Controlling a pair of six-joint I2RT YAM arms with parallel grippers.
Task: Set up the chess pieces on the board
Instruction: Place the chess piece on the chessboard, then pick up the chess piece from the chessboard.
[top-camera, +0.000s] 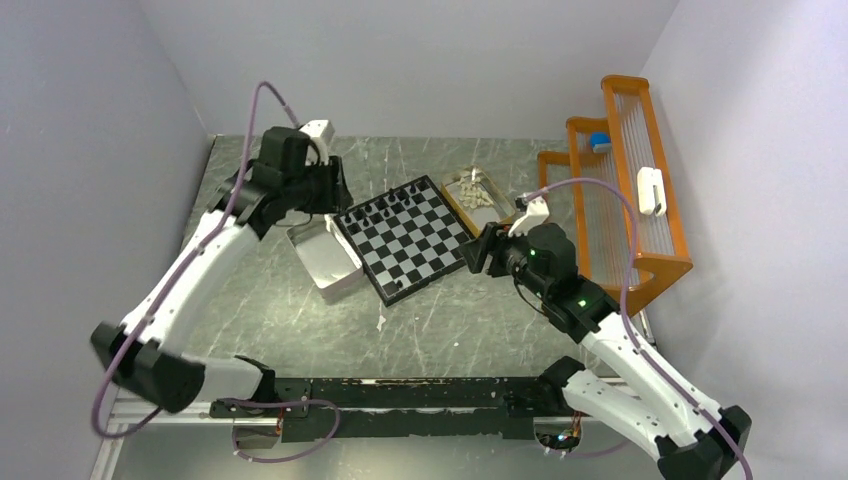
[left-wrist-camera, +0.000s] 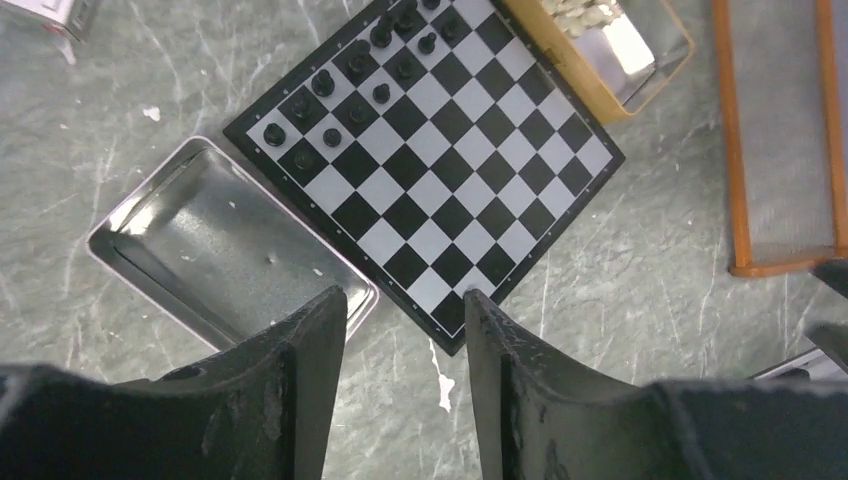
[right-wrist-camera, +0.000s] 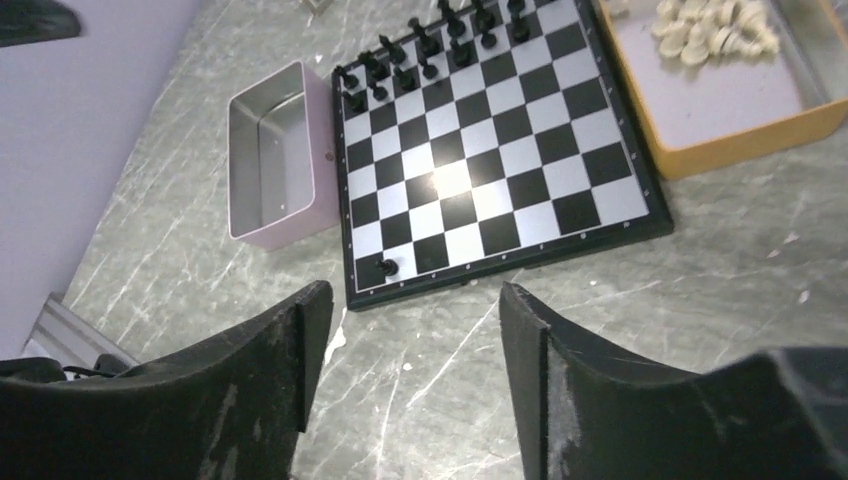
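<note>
Right hand (right-wrist-camera: 412, 300) — board (right-wrist-camera: 500, 190) just ahead

The left gripper (left-wrist-camera: 405, 310) gapes at 6 o'clock; the board (left-wrist-camera: 440, 190) lies central, black chess pieces (left-wrist-camera: 355, 70) toward 11 o'clock, metal tin (left-wrist-camera: 220, 245) at 8 o'clock.

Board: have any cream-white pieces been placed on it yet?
No, only black pieces stand on the board; the cream-white pieces lie heaped in the tan tray.
</note>
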